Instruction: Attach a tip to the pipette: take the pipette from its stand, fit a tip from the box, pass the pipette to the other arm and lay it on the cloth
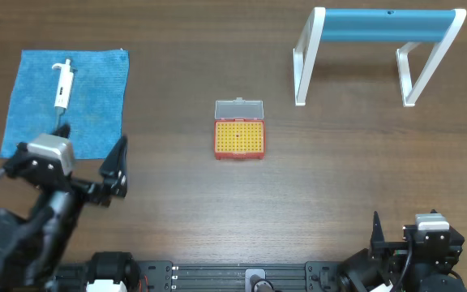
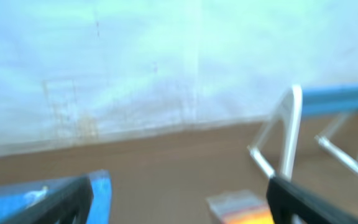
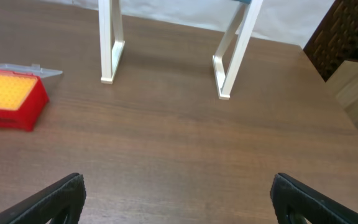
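Pipette (image 1: 61,85) lies on the blue cloth (image 1: 96,89) at the table's (image 1: 314,178) left. Left gripper (image 1: 113,173) hangs beside the cloth's near corner, fingers spread and empty. Right gripper (image 3: 179,208) sits near its base, fingers likewise spread. Open tip box (image 1: 239,138) stands at centre, stand (image 1: 379,24) at far right.

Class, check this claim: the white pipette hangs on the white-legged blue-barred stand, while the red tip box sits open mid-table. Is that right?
Not quite. The top view shows the white pipette lying on the blue cloth, not on the stand; the red tip box does sit open mid-table.
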You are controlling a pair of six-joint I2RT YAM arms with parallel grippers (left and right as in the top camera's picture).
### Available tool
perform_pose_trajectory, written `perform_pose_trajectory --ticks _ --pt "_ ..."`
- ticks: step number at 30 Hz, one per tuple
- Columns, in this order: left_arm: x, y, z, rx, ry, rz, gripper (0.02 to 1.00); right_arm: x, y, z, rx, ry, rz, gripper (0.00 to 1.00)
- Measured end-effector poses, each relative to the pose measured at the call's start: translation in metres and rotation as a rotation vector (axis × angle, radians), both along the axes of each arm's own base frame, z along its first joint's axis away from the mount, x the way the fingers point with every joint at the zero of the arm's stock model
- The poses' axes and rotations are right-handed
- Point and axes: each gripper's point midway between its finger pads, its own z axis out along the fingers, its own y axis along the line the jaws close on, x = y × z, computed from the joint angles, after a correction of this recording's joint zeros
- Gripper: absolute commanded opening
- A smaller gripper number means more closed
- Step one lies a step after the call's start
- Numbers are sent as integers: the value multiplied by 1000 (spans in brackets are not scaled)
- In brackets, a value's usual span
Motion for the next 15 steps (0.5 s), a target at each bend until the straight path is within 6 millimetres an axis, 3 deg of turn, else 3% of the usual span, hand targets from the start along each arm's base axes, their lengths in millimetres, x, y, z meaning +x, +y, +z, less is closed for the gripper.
perform_pose_trajectory --ticks 3,6,8,9,12,14,15 --pt "18 -2 -27 61 -283 -5 901 0 0 0 0 0 0 963" --pt "25 0 -101 83 -368 5 901 0 0 -1 0 4 3 965" --pt "25 3 -121 90 -399 21 904 0 1 0 0 4 3 963" --pt "28 7 -144 93 -369 38 904 0 1 0 0 4 3 965" --pt "34 14 -179 93 -235 58 906 0 1 0 -1 4 3 963" --pt "35 19 -216 89 -82 74 906 0 1 -1 0 4 3 963" --pt "36 21 -217 89 -77 83 906 0 1 0 0 4 3 965"
